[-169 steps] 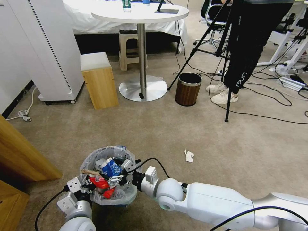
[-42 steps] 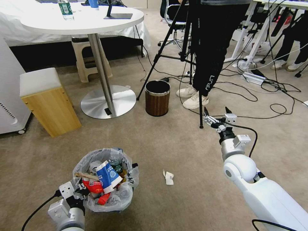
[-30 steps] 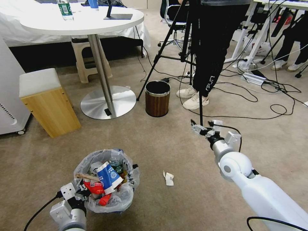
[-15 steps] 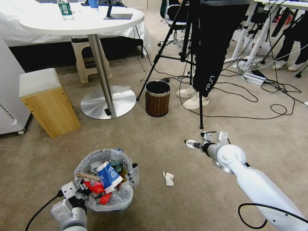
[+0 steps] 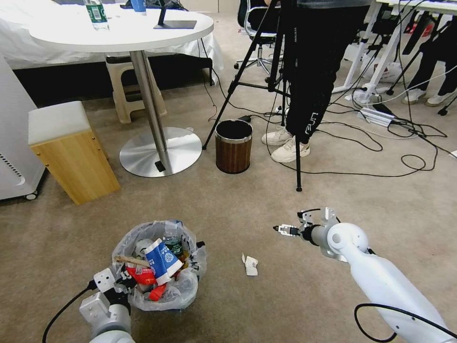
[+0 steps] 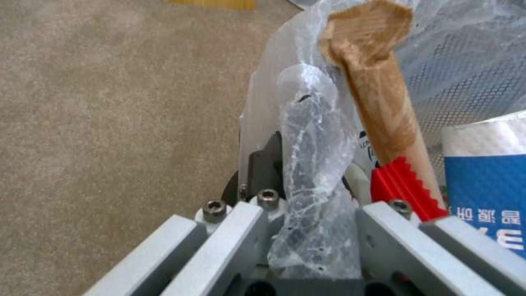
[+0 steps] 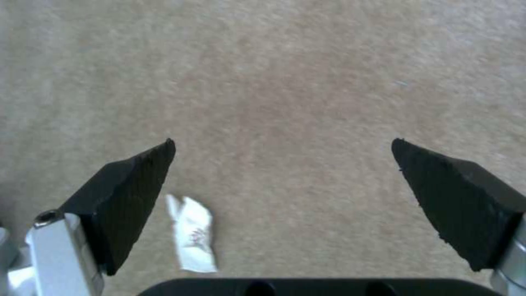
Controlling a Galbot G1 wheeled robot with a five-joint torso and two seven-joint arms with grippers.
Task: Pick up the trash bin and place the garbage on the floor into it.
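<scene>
The trash bin [image 5: 186,289], lined with a crinkly white bag, sits low on the left over the beige floor [image 5: 238,205]. My left gripper [image 5: 122,284] is shut on its rim and bag [image 6: 310,172]. Inside lie a blue-white carton [image 5: 159,259], a red wrapper [image 6: 402,185] and a rolled brown paper wrapper. One piece of garbage, a crumpled white scrap [image 5: 250,265], lies on the carpet right of the bin. My right gripper [image 5: 281,230] hovers open just beyond it, fingers wide apart [image 7: 283,142], with the scrap [image 7: 193,234] beside one fingertip.
A brown bin with a metal rim [image 5: 233,145] stands farther ahead, with a tripod leg [image 5: 297,162] and a person's legs to its right. The round table's base [image 5: 183,143] and a wooden box stool [image 5: 71,152] are at the left. Cables [image 5: 404,162] trail at the right.
My right arm left the bin, swung out to the right, then came down and inward to hover by the white scrap. The camera turned right early on. The left gripper still holds the bin.
</scene>
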